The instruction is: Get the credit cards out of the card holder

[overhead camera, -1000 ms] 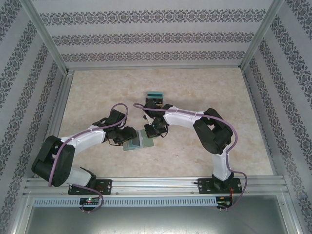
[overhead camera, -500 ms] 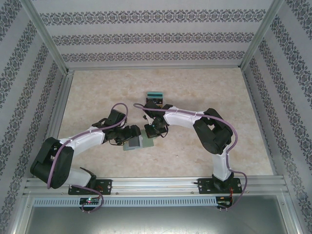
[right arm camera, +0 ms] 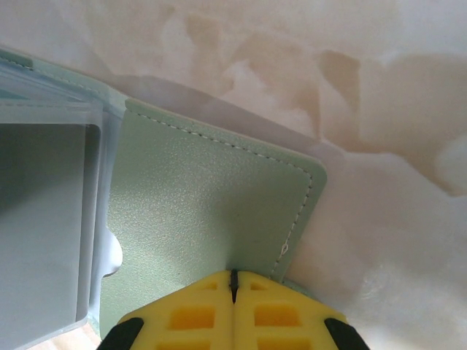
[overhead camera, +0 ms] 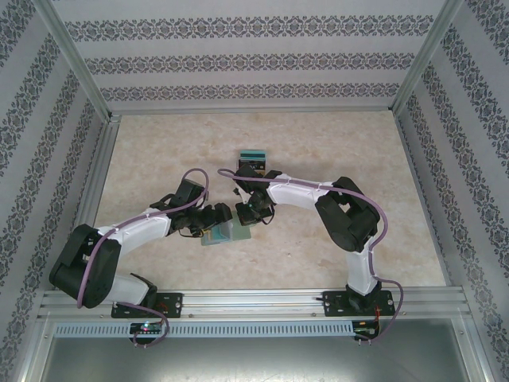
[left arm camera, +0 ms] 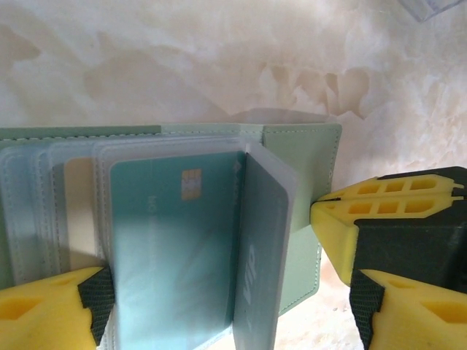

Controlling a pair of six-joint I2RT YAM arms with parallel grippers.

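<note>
The card holder (overhead camera: 228, 234) lies open on the marble table between both arms. In the left wrist view its pale green cover (left arm camera: 295, 168) holds several clear pockets. A teal credit card (left arm camera: 171, 240) with a gold chip sits in the front pocket. A second grey-teal card (left arm camera: 259, 270) stands up in a raised pocket leaf. My left gripper (left arm camera: 230, 310) (overhead camera: 216, 223) is open, its fingers on either side of the pockets. My right gripper (right arm camera: 233, 288) (overhead camera: 248, 216) is shut, its yellow tips resting on the cover flap (right arm camera: 204, 197).
A teal and a black card-sized item (overhead camera: 253, 157) sit together beyond the right wrist. A clear plastic corner (left arm camera: 438, 7) shows at the top right of the left wrist view. Patterned walls and metal rails (overhead camera: 254, 301) enclose the table.
My left gripper has opened wider over the card holder's left side. The right arm and the card holder have barely moved.
</note>
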